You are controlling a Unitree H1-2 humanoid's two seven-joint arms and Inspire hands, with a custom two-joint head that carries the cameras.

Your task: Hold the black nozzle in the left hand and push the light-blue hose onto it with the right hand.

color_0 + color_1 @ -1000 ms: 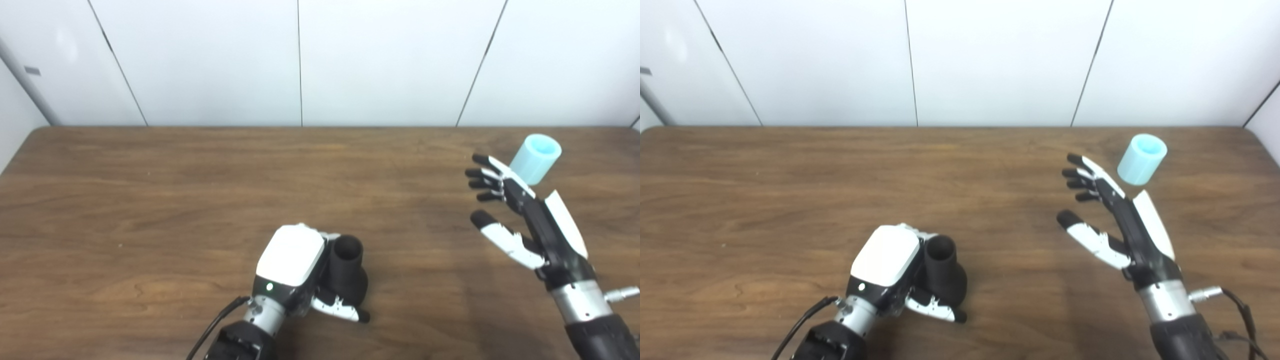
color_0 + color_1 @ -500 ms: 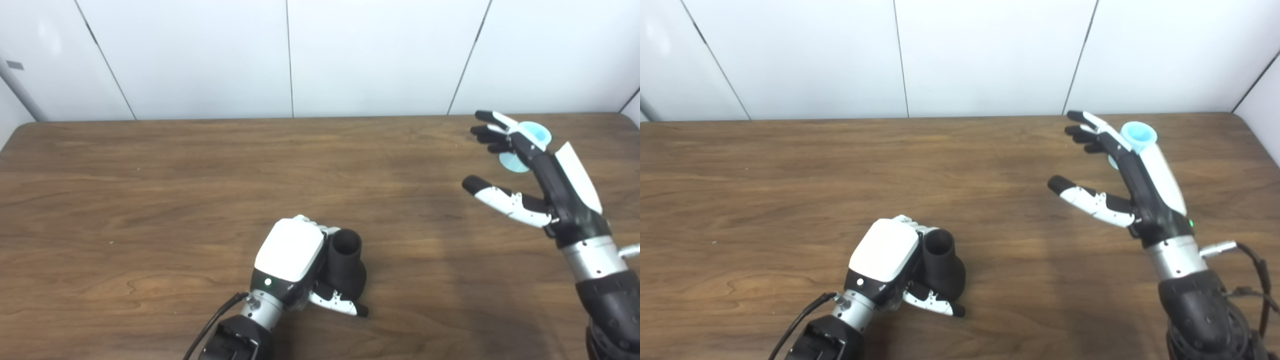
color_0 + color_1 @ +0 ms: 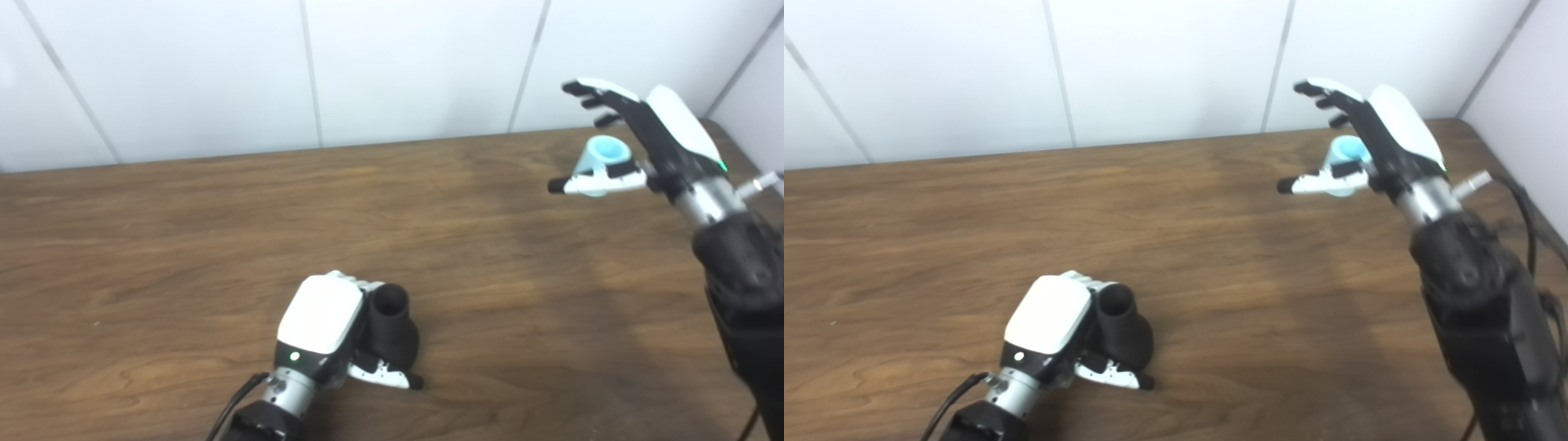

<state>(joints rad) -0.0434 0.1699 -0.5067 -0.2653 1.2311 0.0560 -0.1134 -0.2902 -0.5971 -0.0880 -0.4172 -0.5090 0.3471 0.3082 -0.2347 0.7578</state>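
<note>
Left hand [image 3: 327, 324] clamped the black nozzle [image 3: 392, 327]; right hand [image 3: 637, 131], fingers spread, hovered over the light-blue hose [image 3: 603, 156]

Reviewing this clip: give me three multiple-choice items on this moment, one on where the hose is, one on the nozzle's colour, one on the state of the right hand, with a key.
1. Where is the light-blue hose?
A. At the far right of the table
B. Beside the nozzle at the near edge
C. In the left hand

2. What colour is the nozzle?
A. White
B. Black
C. Light blue

3. What is the state of the right hand?
A. Shut on the hose
B. Shut on the nozzle
C. Open, fingers spread over the hose

Key:
1 A, the hose stands near the far right corner.
2 B, the piece wrapped by the left hand is black.
3 C, the fingers and thumb are apart, with the hose showing between them and not gripped.
</note>
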